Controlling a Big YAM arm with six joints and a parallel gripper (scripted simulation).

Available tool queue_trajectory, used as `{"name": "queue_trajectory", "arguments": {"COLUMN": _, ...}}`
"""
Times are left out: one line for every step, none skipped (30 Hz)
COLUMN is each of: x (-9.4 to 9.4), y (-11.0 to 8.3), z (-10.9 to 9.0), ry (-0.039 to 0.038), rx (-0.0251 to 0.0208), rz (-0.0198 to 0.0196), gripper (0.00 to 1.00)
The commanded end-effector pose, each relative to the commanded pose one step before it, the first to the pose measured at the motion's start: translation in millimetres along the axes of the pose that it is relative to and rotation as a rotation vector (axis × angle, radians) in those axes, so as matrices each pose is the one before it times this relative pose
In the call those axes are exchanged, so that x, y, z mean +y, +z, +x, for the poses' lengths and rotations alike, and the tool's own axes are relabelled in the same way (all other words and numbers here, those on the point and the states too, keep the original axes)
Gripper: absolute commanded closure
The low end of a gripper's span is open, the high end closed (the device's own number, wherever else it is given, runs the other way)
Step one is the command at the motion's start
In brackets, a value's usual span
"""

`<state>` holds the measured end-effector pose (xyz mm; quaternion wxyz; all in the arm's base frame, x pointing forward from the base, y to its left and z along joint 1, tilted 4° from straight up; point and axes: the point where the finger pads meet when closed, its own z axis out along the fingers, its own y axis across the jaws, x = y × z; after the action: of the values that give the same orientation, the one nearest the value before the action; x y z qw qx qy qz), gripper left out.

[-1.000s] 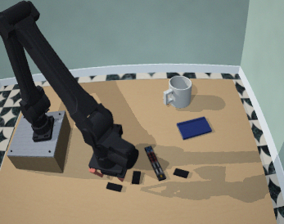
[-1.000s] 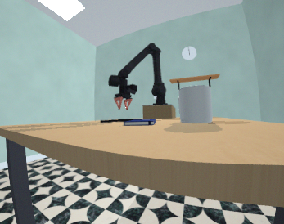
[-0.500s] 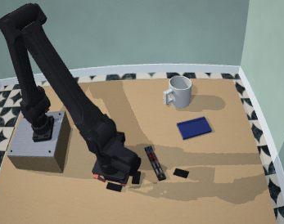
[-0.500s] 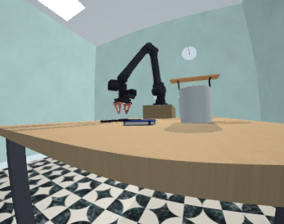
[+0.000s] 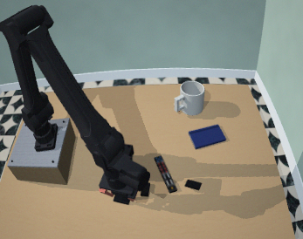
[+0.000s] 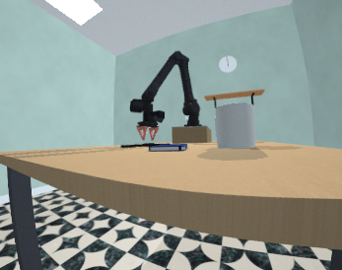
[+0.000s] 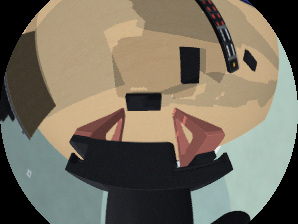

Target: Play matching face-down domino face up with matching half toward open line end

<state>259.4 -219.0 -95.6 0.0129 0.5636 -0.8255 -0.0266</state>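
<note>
Two fingers (image 5: 123,198) (image 6: 148,133) spread, nothing between; near domino (image 5: 121,199) (image 7: 143,101) just ahead, face-down; second (image 5: 145,190) (image 7: 189,65) beyond; line (image 5: 166,174) (image 7: 223,35) farther; third (image 5: 193,184) (image 7: 250,60) past it; likely pre-grasp; next, centre, descend, close.

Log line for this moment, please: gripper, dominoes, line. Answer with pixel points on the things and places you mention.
gripper (image 6: 148,138) (image 7: 149,111): open, above table | face-down dominoes (image 5: 193,185) (image 7: 143,101) (image 7: 190,65): three, apart, unplayed | domino line (image 5: 165,174) (image 7: 222,33): together, face up
</note>
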Motion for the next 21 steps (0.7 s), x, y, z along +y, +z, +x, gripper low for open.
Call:
{"name": "queue_trajectory", "arguments": {"x": -1.75, "y": -0.31, "z": 1.71, "ry": 0.00533, "rx": 0.00231, "rz": 0.00528, "gripper": 0.29}}
{"name": "queue_trajectory", "arguments": {"x": 0.41, "y": 0.69, "z": 0.26, "ry": 0.00183, "rx": -0.00008, "rz": -0.0009, "gripper": 0.29}}
{"name": "queue_trajectory", "arguments": {"x": 0.41, "y": 0.69, "z": 0.27, "ry": 0.00183, "rx": -0.00008, "rz": -0.0009, "gripper": 0.29}}
{"name": "queue_trajectory", "arguments": {"x": 0.41, "y": 0.69, "z": 0.27, "ry": 0.00183, "rx": -0.00008, "rz": -0.0009, "gripper": 0.29}}
{"name": "queue_trajectory", "arguments": {"x": 0.41, "y": 0.69, "z": 0.27, "ry": 0.00183, "rx": -0.00008, "rz": -0.0009, "gripper": 0.29}}
{"name": "queue_trajectory", "arguments": {"x": 0.41, "y": 0.69, "z": 0.27, "ry": 0.00183, "rx": -0.00008, "rz": -0.0009, "gripper": 0.29}}
{"name": "queue_trajectory", "arguments": {"x": 0.41, "y": 0.69, "z": 0.27, "ry": 0.00183, "rx": -0.00008, "rz": -0.0009, "gripper": 0.29}}
{"name": "queue_trajectory", "arguments": {"x": 0.41, "y": 0.69, "z": 0.27, "ry": 0.00183, "rx": -0.00008, "rz": -0.0009, "gripper": 0.29}}
{"name": "queue_trajectory", "arguments": {"x": 0.0, "y": 0.0, "z": 0.0, "ry": 0.0, "rx": 0.0, "rz": 0.0, "gripper": 0.29}}
{"name": "queue_trajectory", "arguments": {"x": 0.0, "y": 0.0, "z": 0.0, "ry": 0.0, "rx": 0.0, "rz": 0.0, "gripper": 0.29}}
{"name": "queue_trajectory", "arguments": {"x": 0.0, "y": 0.0, "z": 0.0, "ry": 0.0, "rx": 0.0, "rz": 0.0, "gripper": 0.29}}
{"name": "queue_trajectory", "arguments": {"x": 0.0, "y": 0.0, "z": 0.0, "ry": 0.0, "rx": 0.0, "rz": 0.0, "gripper": 0.29}}
{"name": "queue_trajectory", "arguments": {"x": 0.0, "y": 0.0, "z": 0.0, "ry": 0.0, "rx": 0.0, "rz": 0.0, "gripper": 0.29}}
{"name": "queue_trajectory", "arguments": {"x": 0.0, "y": 0.0, "z": 0.0, "ry": 0.0, "rx": 0.0, "rz": 0.0, "gripper": 0.29}}
{"name": "queue_trajectory", "arguments": {"x": 0.0, "y": 0.0, "z": 0.0, "ry": 0.0, "rx": 0.0, "rz": 0.0, "gripper": 0.29}}
{"name": "queue_trajectory", "arguments": {"x": -0.54, "y": -4.61, "z": -3.35, "ry": -0.01641, "rx": -0.00071, "rz": 0.00362, "gripper": 0.29}}
{"name": "queue_trajectory", "arguments": {"x": 0.43, "y": 0.76, "z": 0.25, "ry": 0.00176, "rx": -0.00022, "rz": -0.00135, "gripper": 0.29}}
{"name": "queue_trajectory", "arguments": {"x": 0.42, "y": 0.76, "z": 0.25, "ry": 0.00176, "rx": -0.00022, "rz": -0.00135, "gripper": 0.29}}
{"name": "queue_trajectory", "arguments": {"x": 0.42, "y": 0.76, "z": 0.25, "ry": 0.00176, "rx": -0.00022, "rz": -0.00135, "gripper": 0.29}}
{"name": "queue_trajectory", "arguments": {"x": 0.42, "y": 0.76, "z": 0.26, "ry": 0.00176, "rx": -0.00022, "rz": -0.00135, "gripper": 0.29}}
{"name": "queue_trajectory", "arguments": {"x": 0.42, "y": 0.76, "z": 0.26, "ry": 0.00176, "rx": -0.00022, "rz": -0.00135, "gripper": 0.29}}
